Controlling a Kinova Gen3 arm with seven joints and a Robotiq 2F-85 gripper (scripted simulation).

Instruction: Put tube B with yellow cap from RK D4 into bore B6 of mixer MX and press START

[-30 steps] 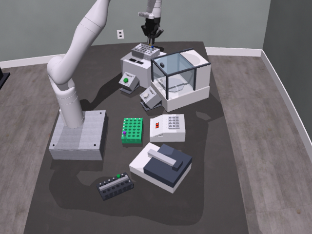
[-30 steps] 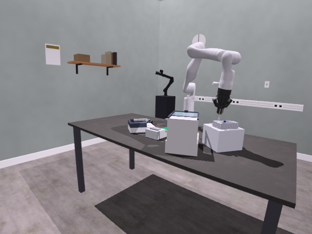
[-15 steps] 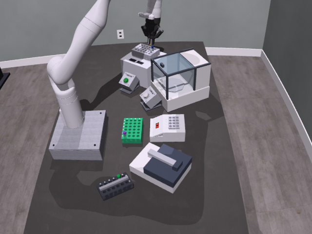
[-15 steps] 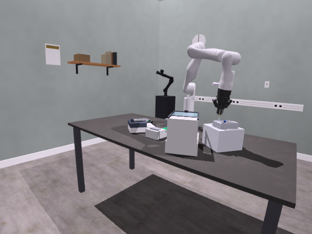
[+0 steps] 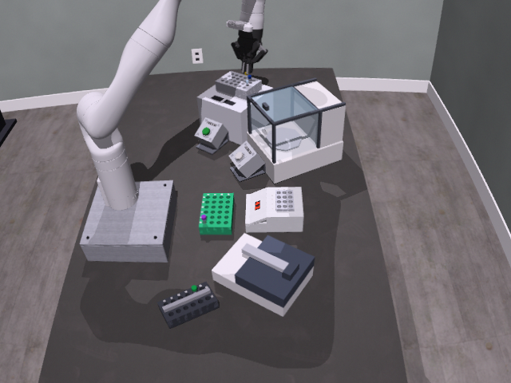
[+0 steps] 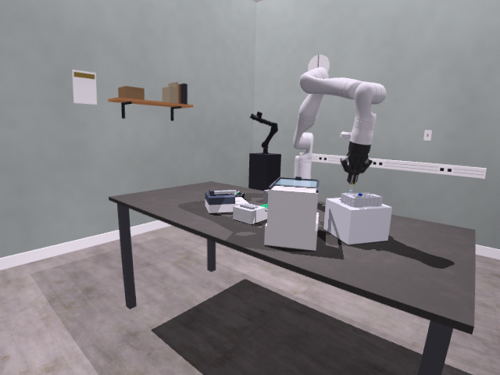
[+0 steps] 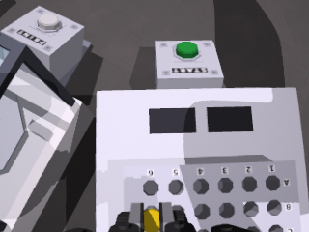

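The robot arm (image 5: 150,45) (image 6: 335,86) is glossy white/pale lilac, w/ smooth rounded tube segs & thin dark seam lines btwn them. Its base (image 5: 160,242) is a grey brushed-metal block w/ small dark screw holes nr the top's corners. Relative to the gripper (image 5: 247,70) (image 6: 352,179) (image 7: 152,217): black body & linkages, grey finger pads; just above it, a black wrist collar (image 5: 256,34) (image 6: 359,149) and a small pale cam-like part (image 5: 236,24) (image 6: 345,134) sticking out sideways.
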